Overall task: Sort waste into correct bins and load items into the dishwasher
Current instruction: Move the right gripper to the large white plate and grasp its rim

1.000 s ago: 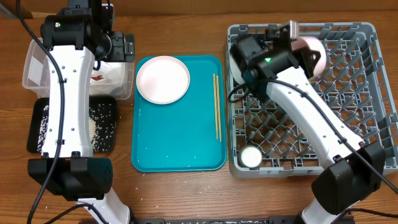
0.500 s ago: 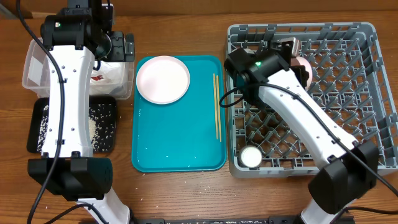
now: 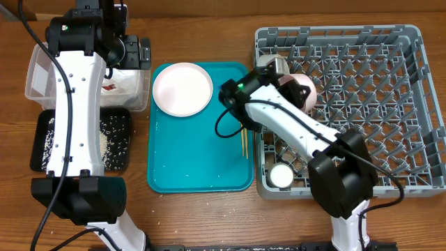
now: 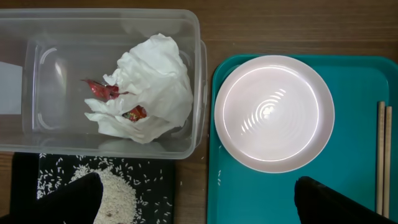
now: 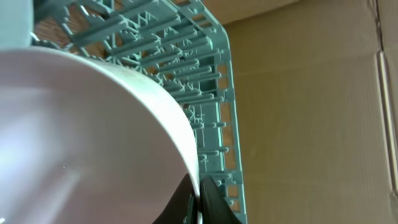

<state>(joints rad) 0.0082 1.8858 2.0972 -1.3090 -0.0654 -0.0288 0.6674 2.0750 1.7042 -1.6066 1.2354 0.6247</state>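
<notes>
My right gripper (image 5: 199, 200) is shut on the rim of a pink plate (image 5: 81, 137) and holds it on edge over the grey dish rack (image 5: 186, 56). In the overhead view the gripper (image 3: 284, 77) and plate (image 3: 305, 89) are at the rack's (image 3: 390, 104) upper left. My left gripper (image 4: 199, 205) is open and empty, over the right edge of the clear tub. The clear tub (image 4: 37, 74) holds the white napkin (image 4: 152, 87) and red wrapper scrap (image 4: 102, 89). A white plate (image 4: 273, 112) and chopsticks (image 4: 382, 155) lie on the teal tray.
The teal tray (image 3: 195, 160) lies between the bins and the rack. A small white cup (image 3: 281, 175) sits in the rack's front left corner. My right arm crosses over the chopsticks (image 3: 243, 143). A few rice grains lie on the wooden table (image 3: 209, 216).
My right arm has swung left with the pink plate, from the rack's upper middle to its upper left edge. The left arm has not moved.
</notes>
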